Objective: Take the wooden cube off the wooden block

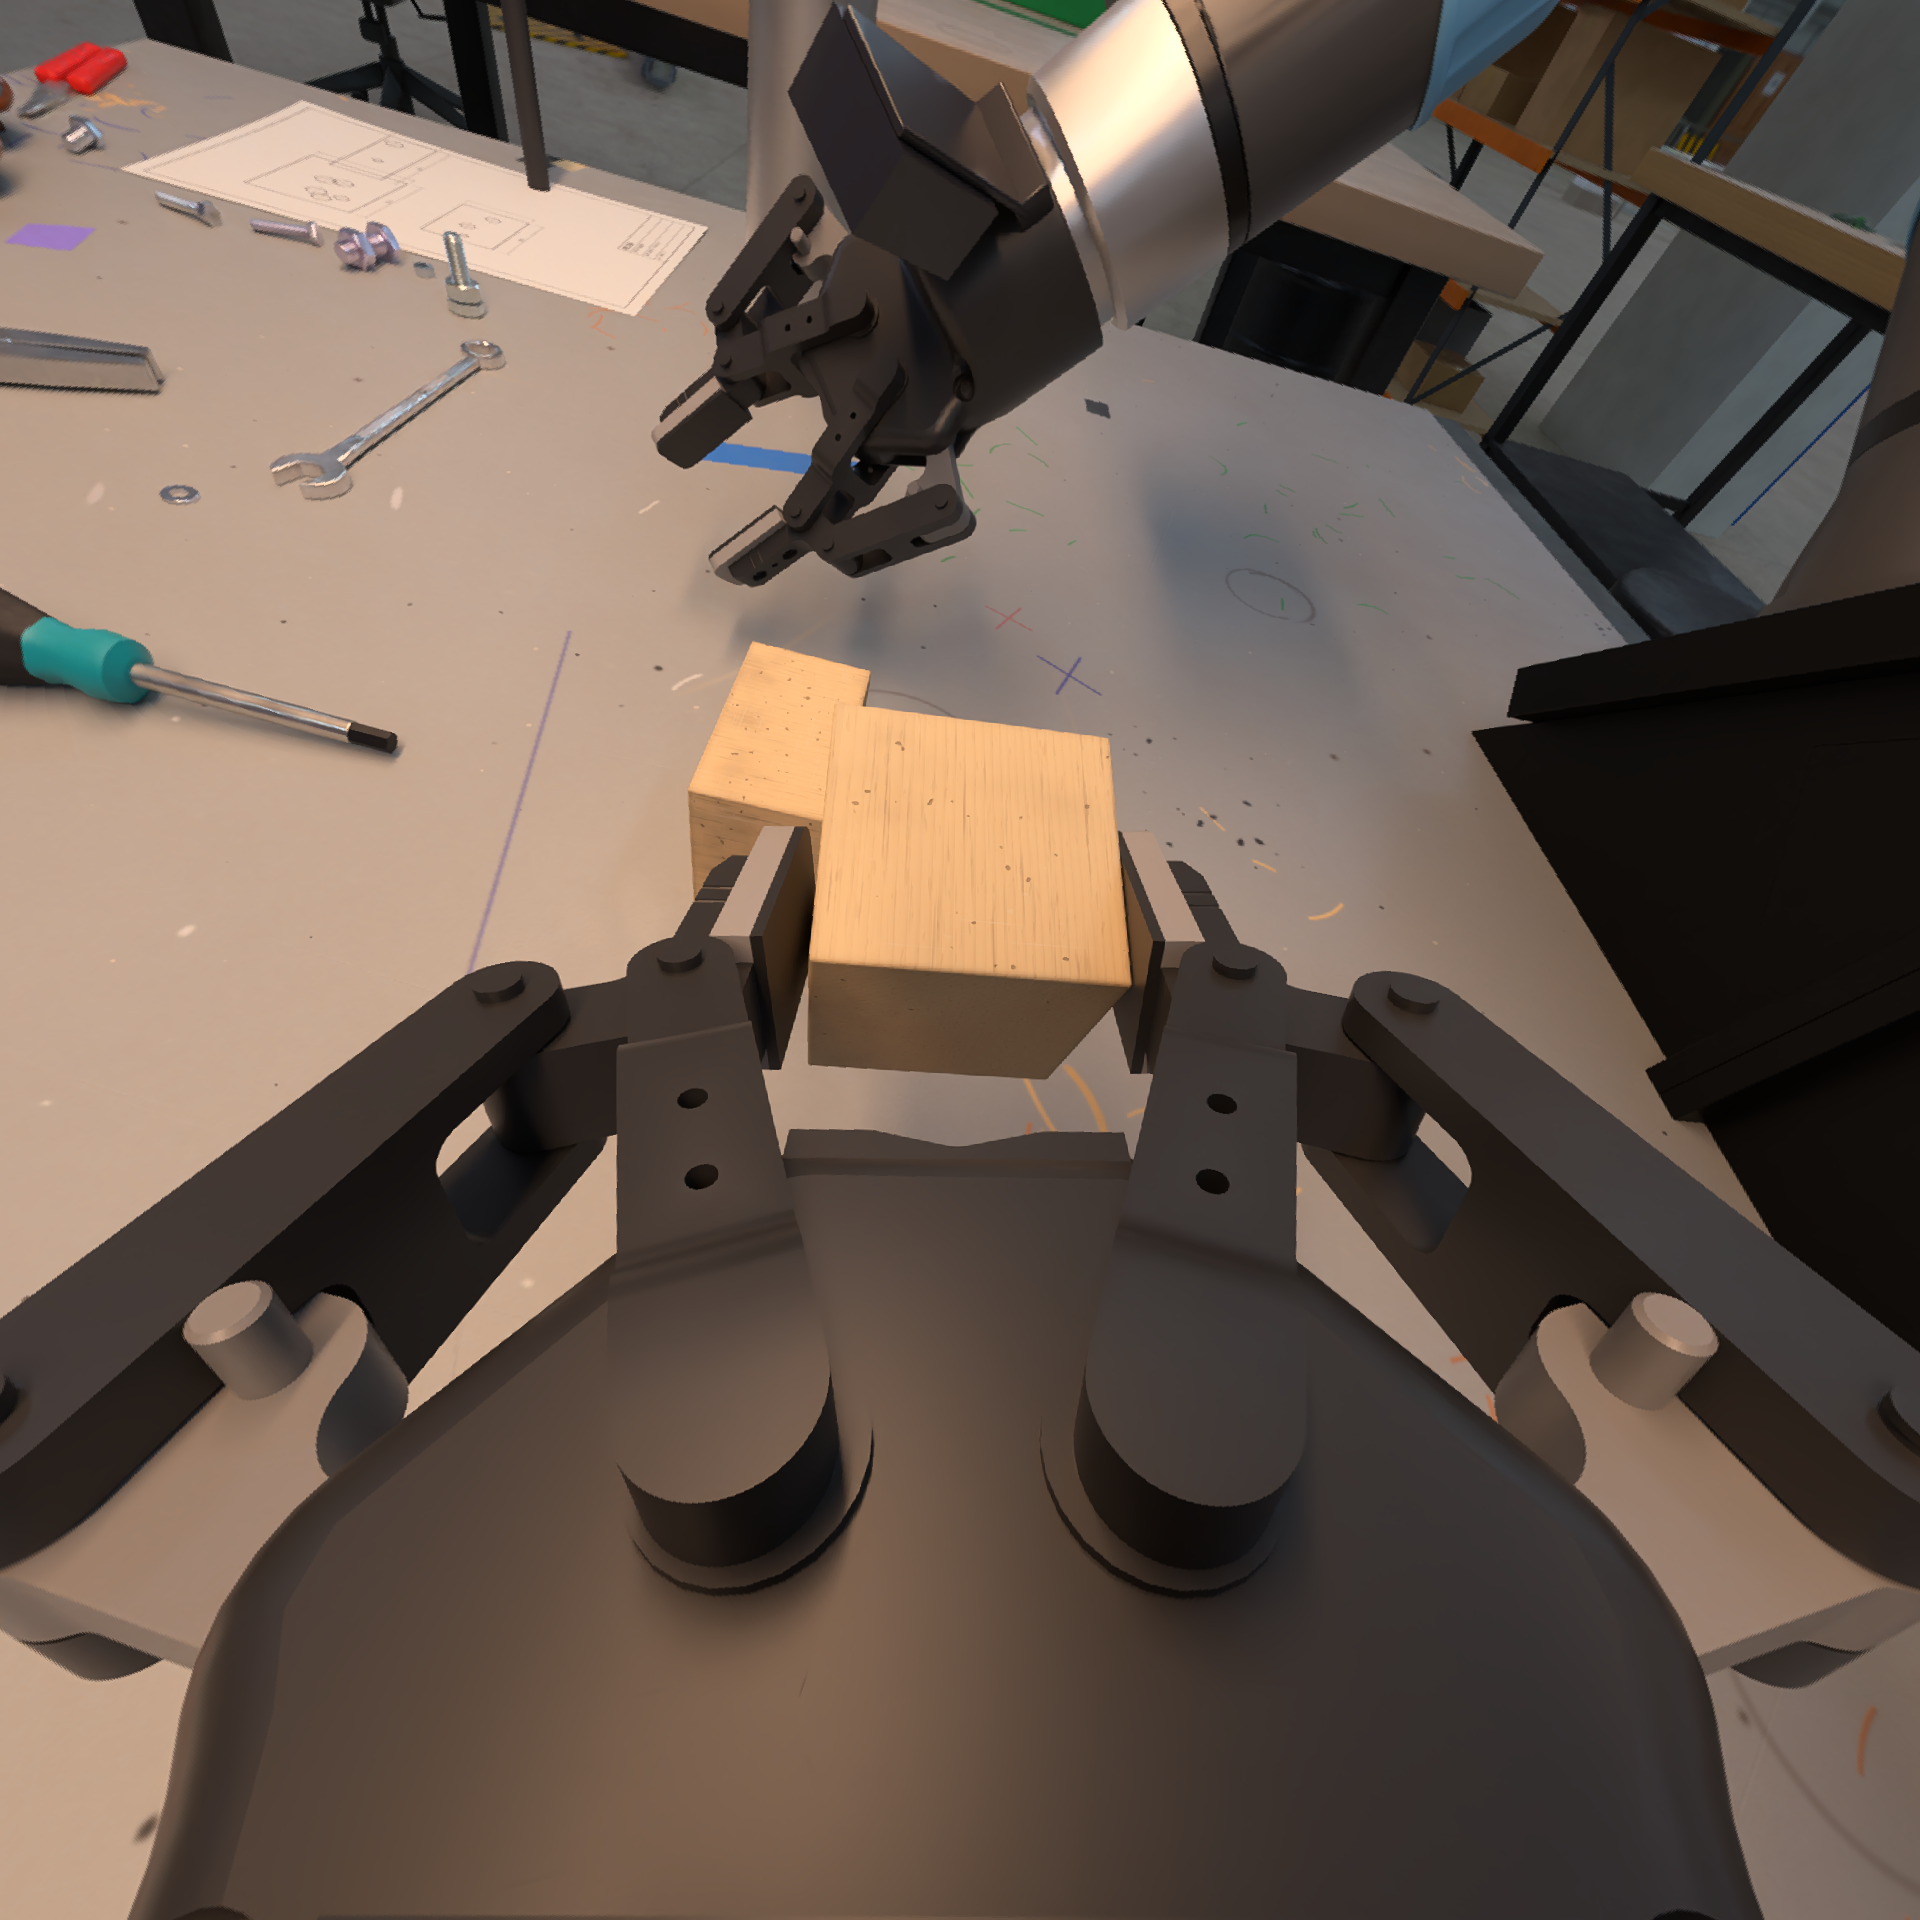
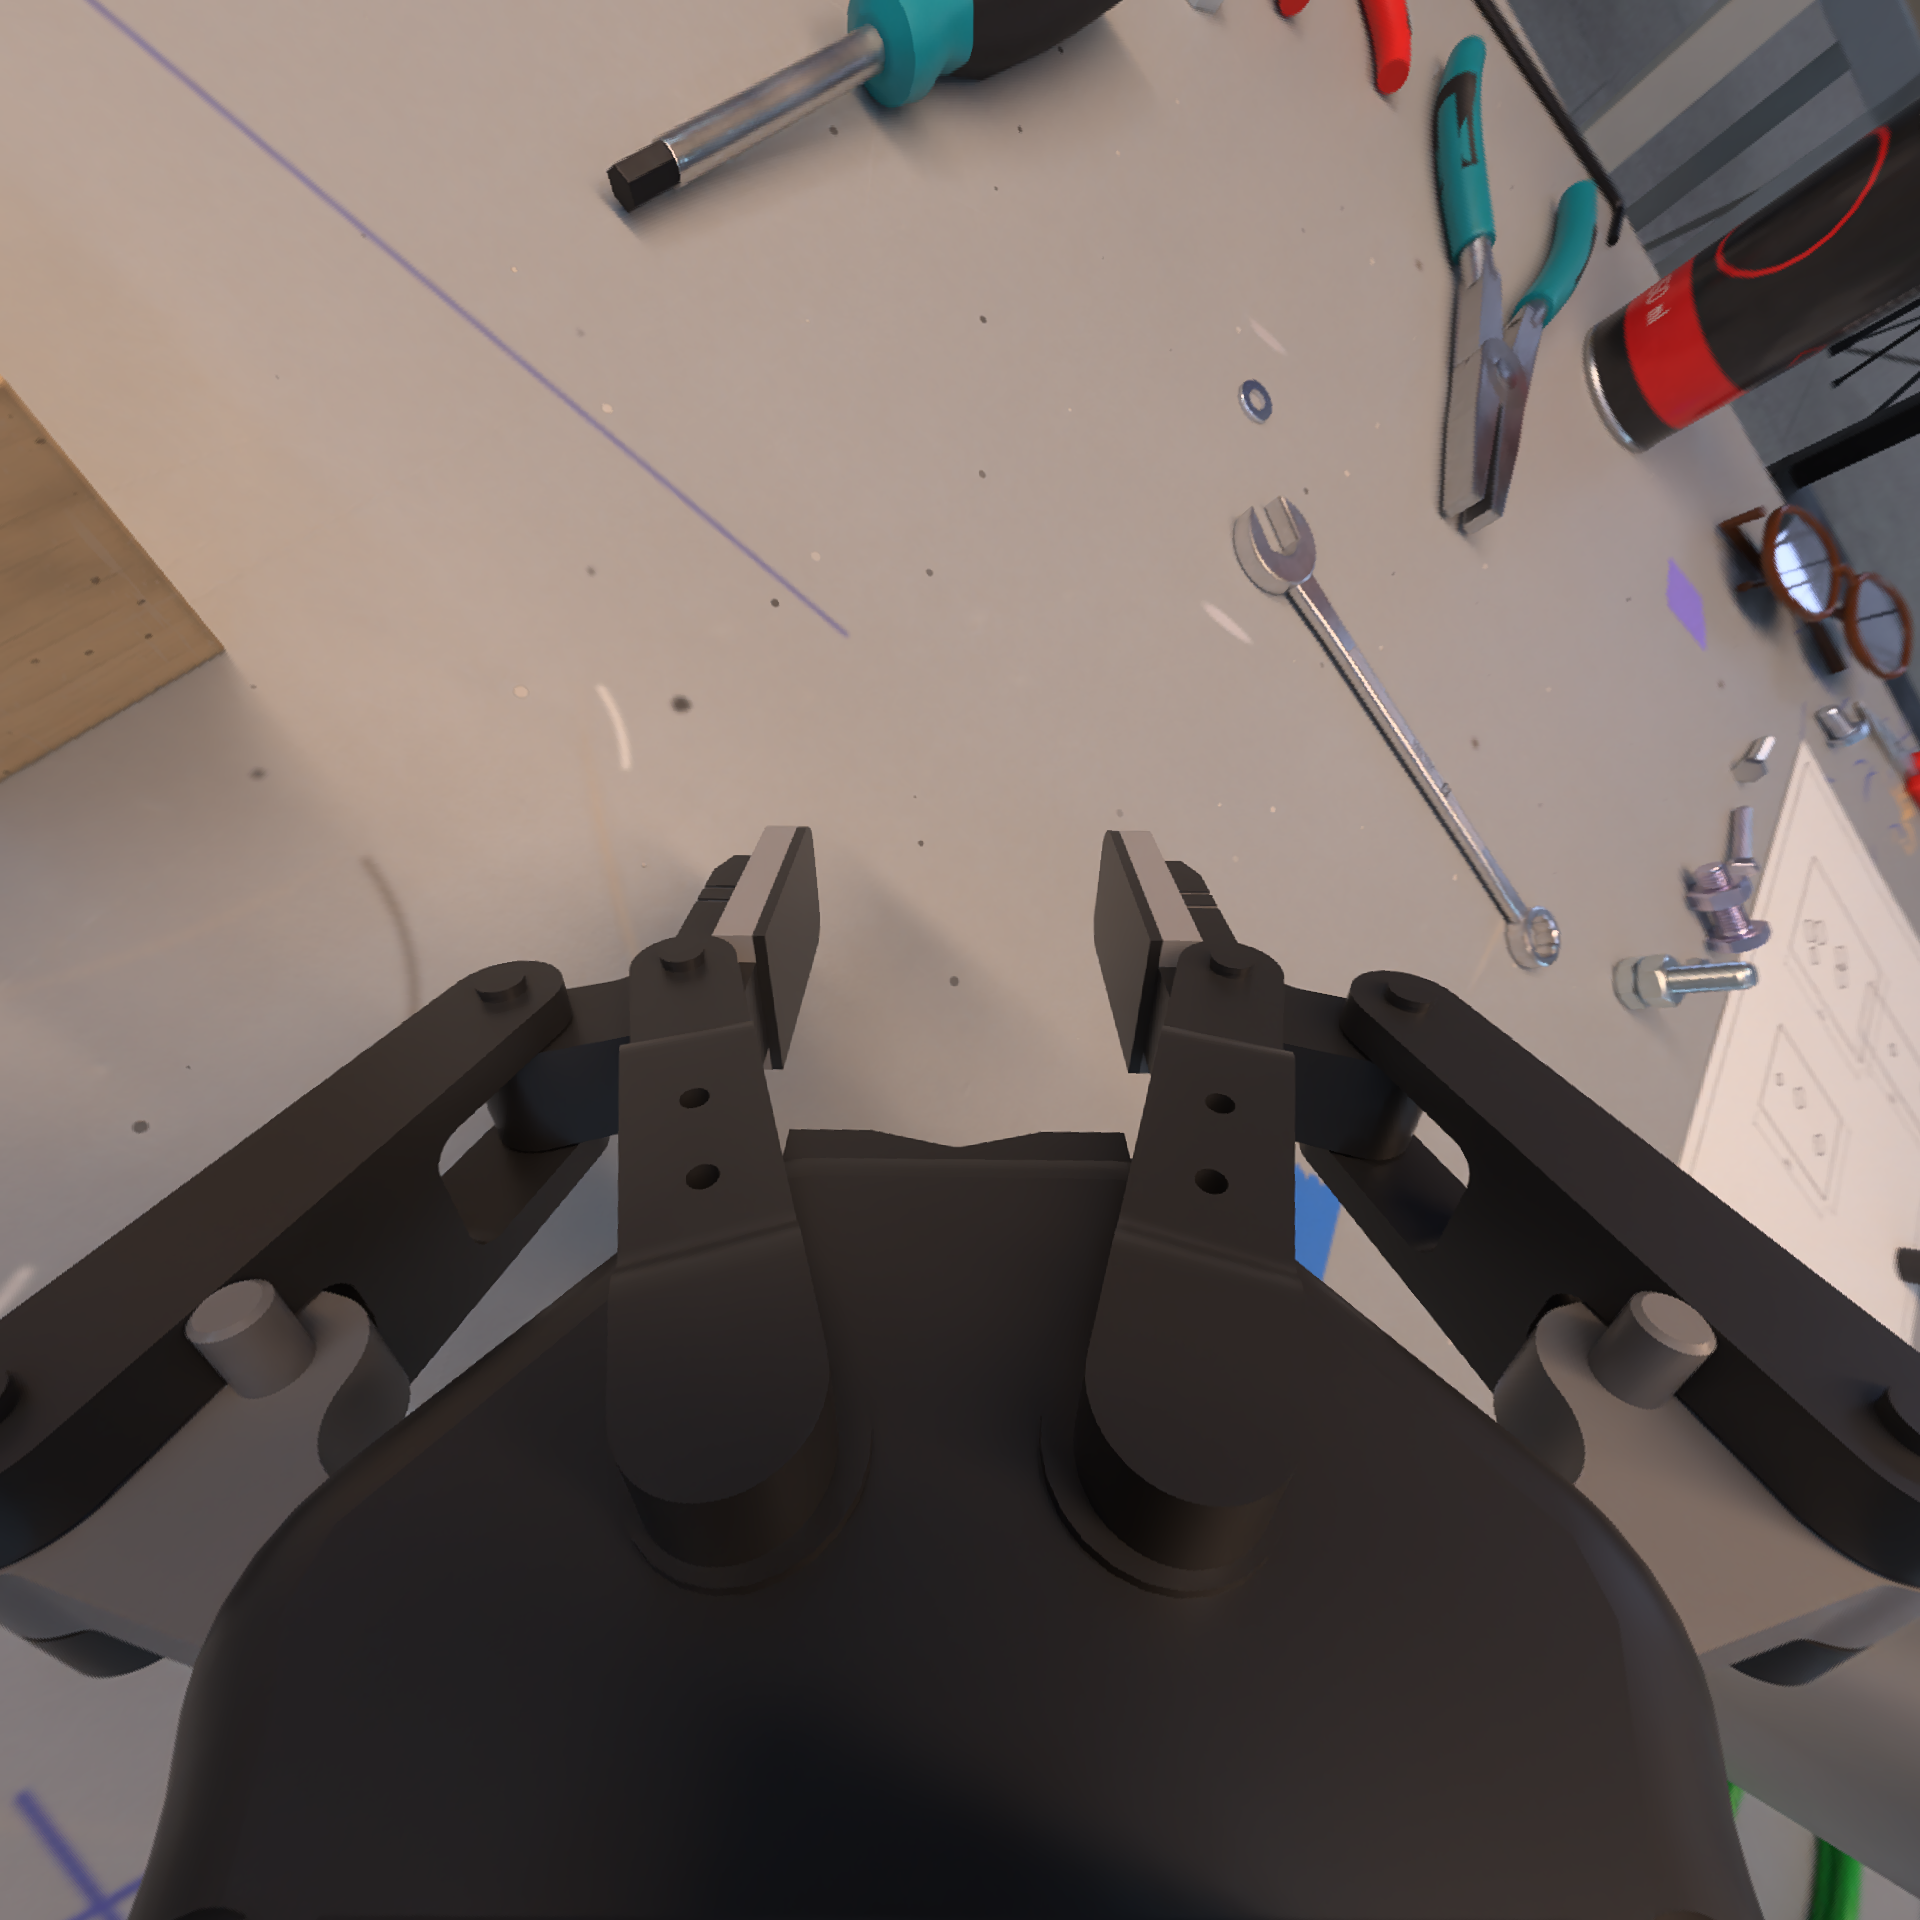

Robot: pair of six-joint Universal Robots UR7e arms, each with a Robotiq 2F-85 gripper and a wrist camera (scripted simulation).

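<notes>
left gripper [image 1: 964, 935] clamps grainy wooden cube [image 1: 966, 873]; squared wooden block [image 1: 764, 758] behind

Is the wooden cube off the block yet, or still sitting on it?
Off. The left end effector grips the wooden cube with table showing under its near edge; the wooden block sits behind it.

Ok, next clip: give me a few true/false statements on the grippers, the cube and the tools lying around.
1. The left gripper is shut on the wooden cube. True.
2. The right gripper holds the wrench. False: it is open and holds nothing.
3. The screwdriver has a teal collar. True.
4. The wooden block stands on the paper drawing. False: it stands on the bare table.
</notes>
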